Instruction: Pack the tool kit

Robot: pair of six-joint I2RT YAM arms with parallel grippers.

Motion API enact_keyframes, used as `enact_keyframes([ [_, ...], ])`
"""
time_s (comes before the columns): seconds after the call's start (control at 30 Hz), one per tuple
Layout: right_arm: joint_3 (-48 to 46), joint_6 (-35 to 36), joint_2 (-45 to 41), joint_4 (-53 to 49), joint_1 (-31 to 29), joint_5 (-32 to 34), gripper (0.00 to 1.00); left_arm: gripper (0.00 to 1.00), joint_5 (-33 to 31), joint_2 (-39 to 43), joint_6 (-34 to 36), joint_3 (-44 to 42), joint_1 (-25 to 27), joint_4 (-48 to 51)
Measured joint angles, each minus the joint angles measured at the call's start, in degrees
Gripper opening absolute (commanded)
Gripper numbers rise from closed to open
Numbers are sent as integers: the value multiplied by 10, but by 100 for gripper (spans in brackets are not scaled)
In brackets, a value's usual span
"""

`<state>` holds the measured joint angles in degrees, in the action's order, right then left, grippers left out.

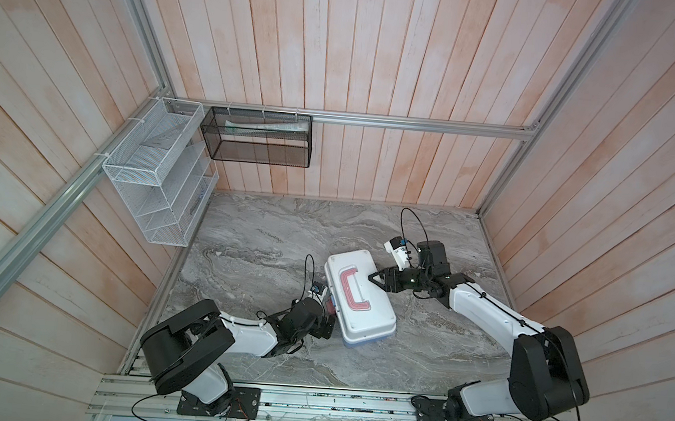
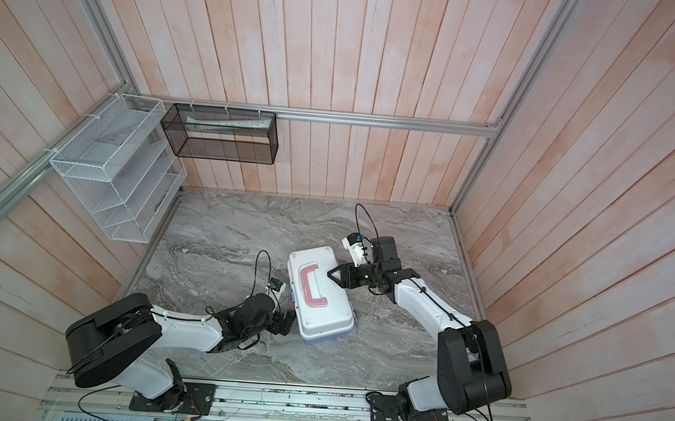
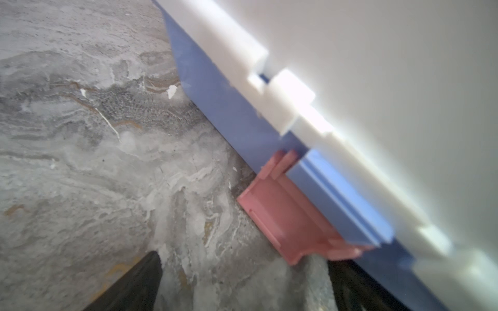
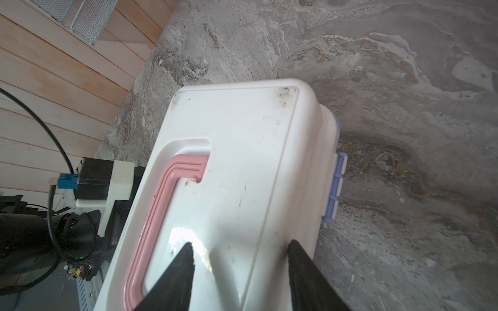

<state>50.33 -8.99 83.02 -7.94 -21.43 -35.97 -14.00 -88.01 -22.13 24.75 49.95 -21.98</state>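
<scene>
Two arms at work, one on each side of the tool kit (image 1: 361, 305).

- Tool kit: sits mid-bench (image 1: 263, 234), set askew, one short end toward the back wall. In both top views the white lid (image 2: 318, 314) is down over the light blue base (image 1: 366, 341). The pink-red handle (image 1: 352, 288) lies flat in its recess on the lid.
- Latch (image 3: 283, 215): pink, on the long side facing the left arm. It juts out from the base and down toward the bench, not up over the lid's edge.
- Left hand (image 1: 330, 321): low on the bench, just beside that long side. It is released, jaws spread wide. In the wrist view one dark fingertip (image 3: 151, 269) shows clearly and the latch lies ahead, between the two fingers. Nothing is grasped.
- Right hand (image 1: 372, 278): reaches in from the opposite long side, over the lid. Jaws stand partly apart with nothing clamped between them. Its wrist view has one fingertip (image 4: 186, 258) on the lid top beside the handle (image 4: 161, 202), the other at the lid's rounded edge. Cannot tell pressing from mere touching.
- Hinge tabs (image 4: 336, 185): blue, on the side beneath the right hand.
- Walls: white wire basket (image 1: 156, 170) on the left wall, black mesh basket (image 1: 258, 138) on the back rail, both well apart from the kit.
</scene>
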Motion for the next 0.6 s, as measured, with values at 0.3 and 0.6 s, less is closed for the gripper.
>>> enact_keyframes([
  [0.3,-9,0,0,7,1,-2,54,98,-48,-13,-9,7,10,5],
  [0.6,-10,0,0,9,2,-3,53,97,-99,11,-25,6,16,49],
])
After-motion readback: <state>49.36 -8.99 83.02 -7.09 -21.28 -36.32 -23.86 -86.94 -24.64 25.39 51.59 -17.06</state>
